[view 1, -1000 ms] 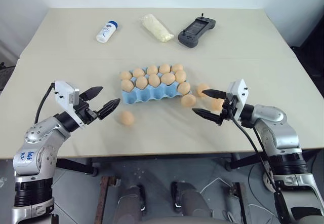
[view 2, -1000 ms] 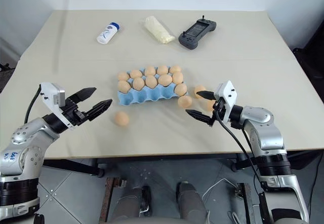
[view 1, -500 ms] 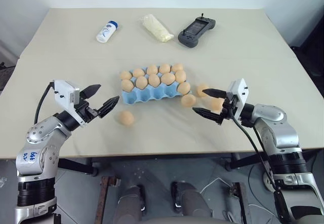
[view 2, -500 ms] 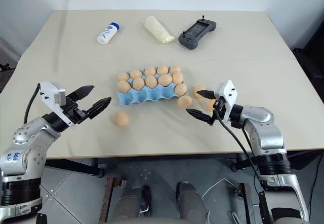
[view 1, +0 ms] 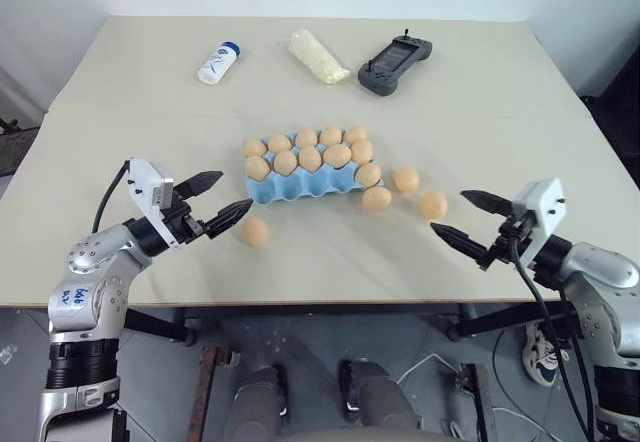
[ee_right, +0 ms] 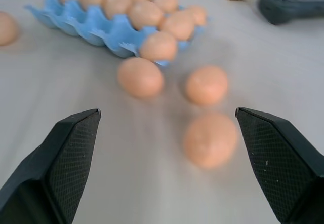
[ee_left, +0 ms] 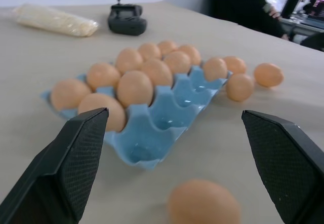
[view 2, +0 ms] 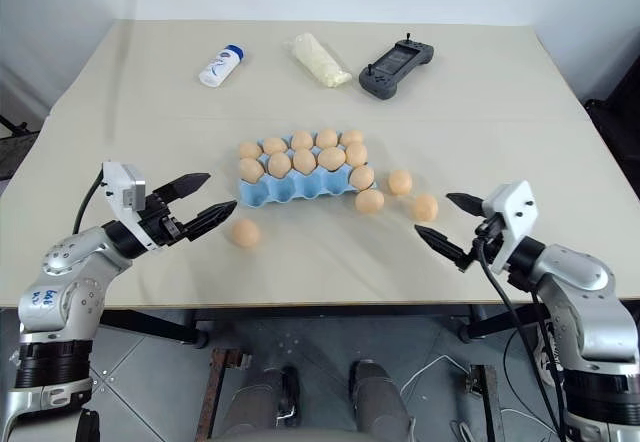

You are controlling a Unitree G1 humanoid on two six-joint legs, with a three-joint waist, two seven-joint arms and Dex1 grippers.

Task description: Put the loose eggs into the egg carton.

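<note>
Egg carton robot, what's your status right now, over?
Left claw and right claw open, empty. Egg carton front row mostly unfilled; four loose eggs on table. Nothing in the way.

Left gripper (view 1: 222,205) and right gripper (view 1: 465,218) hover level, jaws wide, pointing inward.

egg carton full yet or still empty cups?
Not full. The egg carton has its front row of cups mostly empty while its back rows hold eggs. Four loose eggs lie on the table.
</note>
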